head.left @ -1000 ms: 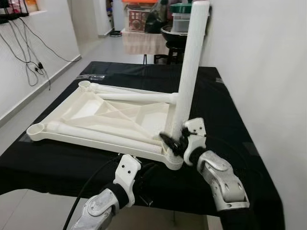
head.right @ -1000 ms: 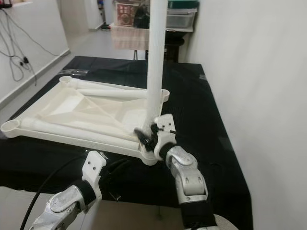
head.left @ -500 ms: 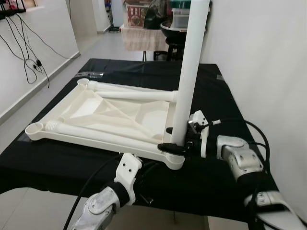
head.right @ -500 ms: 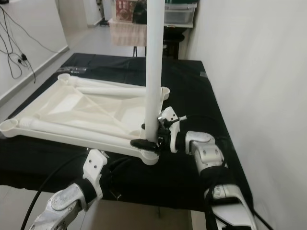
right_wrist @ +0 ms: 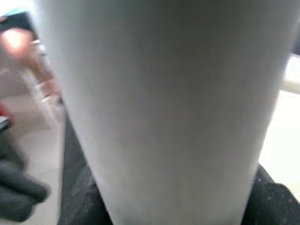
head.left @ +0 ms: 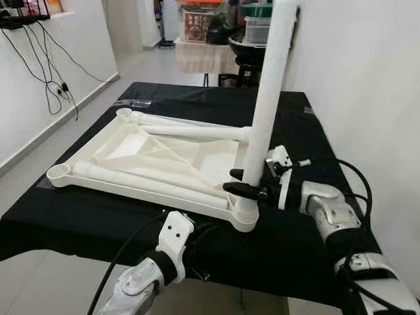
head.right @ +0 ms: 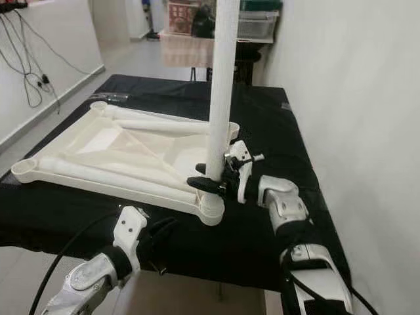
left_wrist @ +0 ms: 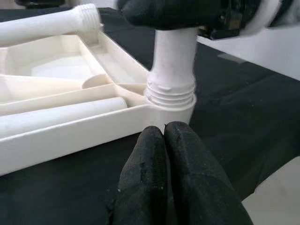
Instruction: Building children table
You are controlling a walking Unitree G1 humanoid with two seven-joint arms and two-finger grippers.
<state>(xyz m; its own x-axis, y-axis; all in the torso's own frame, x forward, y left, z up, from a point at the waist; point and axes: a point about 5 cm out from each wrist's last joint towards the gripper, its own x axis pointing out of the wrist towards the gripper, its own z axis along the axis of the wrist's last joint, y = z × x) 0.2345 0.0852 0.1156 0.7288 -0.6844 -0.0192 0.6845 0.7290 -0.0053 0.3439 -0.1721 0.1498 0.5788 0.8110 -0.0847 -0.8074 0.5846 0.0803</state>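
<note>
A white children's tabletop (head.left: 131, 154) lies upside down on the black-covered table (head.left: 79, 223). One white table leg (head.left: 269, 98) stands upright in its near right corner socket (head.left: 244, 216). My right gripper (head.left: 244, 182) comes in from the right and is shut on this leg just above the socket; the leg (right_wrist: 159, 108) is very close in the right wrist view. My left gripper (left_wrist: 164, 133) is shut on nothing, low at the table's front edge, its tips just short of the socket (left_wrist: 171, 101). Loose legs (head.left: 190, 131) (head.left: 144, 180) lie in the tabletop.
A white wall (head.left: 367, 98) runs close along the table's right side. Boxes and containers (head.left: 216, 26) stand beyond the far end. Cables (head.left: 39, 79) hang on the left wall above open floor. A black cable (head.left: 357, 190) loops over my right arm.
My right arm has swung from in front of the leg to its right side, and its fingers now clasp the leg slightly higher. The left gripper has stayed put.
</note>
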